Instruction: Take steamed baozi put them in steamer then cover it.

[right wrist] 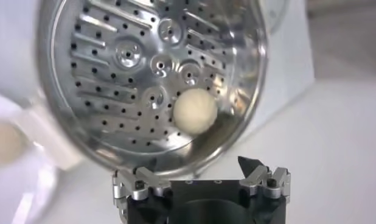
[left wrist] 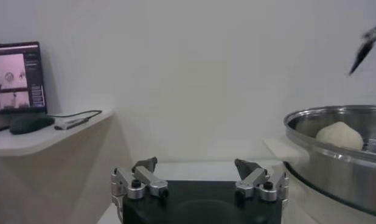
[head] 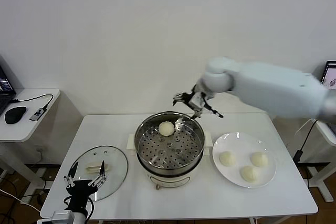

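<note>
R pincer (head: 196, 104) spread, empty over steamer (head: 169, 141) back rim; 3 baozi (head: 227, 158) left, squeeze could dent them; L pincer (head: 85, 176) spread, idle nr front-left corner

So the round shiny steel steamer basket with the hole-punched floor (head: 169, 142) sits upright on its cream-white pot base, lid off. 1 small, smooth, cream-white dough bun (head: 166, 128) rests inside it, on the perforated floor close to the far wall. The other 3 cream-white buns (head: 246, 165) are clustered just right of the steamer, near each other but not touching. The round clear glass lid with metal rim and cream bar handle (head: 98, 171) lies flat just left of the steamer, handle up.
</note>
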Tool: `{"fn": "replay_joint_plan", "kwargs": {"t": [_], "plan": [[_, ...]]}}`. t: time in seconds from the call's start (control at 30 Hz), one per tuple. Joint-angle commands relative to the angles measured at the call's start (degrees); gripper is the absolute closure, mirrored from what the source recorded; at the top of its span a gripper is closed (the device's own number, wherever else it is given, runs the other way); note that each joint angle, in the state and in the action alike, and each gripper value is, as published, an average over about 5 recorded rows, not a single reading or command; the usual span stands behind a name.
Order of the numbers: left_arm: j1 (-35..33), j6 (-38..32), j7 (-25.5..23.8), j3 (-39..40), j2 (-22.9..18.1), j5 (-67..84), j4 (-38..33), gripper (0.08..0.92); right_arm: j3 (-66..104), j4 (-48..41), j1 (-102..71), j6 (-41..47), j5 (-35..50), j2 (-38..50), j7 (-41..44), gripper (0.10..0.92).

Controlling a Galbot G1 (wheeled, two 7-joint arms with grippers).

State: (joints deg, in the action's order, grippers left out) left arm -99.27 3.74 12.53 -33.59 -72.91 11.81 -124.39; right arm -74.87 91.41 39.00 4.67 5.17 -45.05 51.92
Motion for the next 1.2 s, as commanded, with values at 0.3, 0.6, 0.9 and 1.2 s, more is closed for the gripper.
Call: {"fn": "replay_joint_plan", "kwargs": {"t": [0.3, 0.6, 0.9, 1.2], "plan": [[-0.2, -0.2, 0.1, 0.7, 0.7, -0.5, 0.5, 0.177, -2.4, 15.0, -2.2, 18.0, 3.5, 23.8, 2.3, 0.203], [-0.5, -0.2, 0.1, 0.4, 0.3, -1.1, 0.3, 0.177, 10.0, 5.8, -22.5, 12.4, -4.2, 21.6, 4.3, 0.203], [-0.9, -0.1, 0.0, -0.2, -0.1, -1.4, 0.2, 0.177, 17.0, -2.5, -32.2, 10.2, -8.5, 16.7, 4.5, 0.203], [-0.9, -0.1, 0.0, -0.5, -0.1, -1.8, 0.3, 0.177, 21.0, -9.2, -38.2, 9.0, -10.1, 10.6, 4.0, 0.203]]}}
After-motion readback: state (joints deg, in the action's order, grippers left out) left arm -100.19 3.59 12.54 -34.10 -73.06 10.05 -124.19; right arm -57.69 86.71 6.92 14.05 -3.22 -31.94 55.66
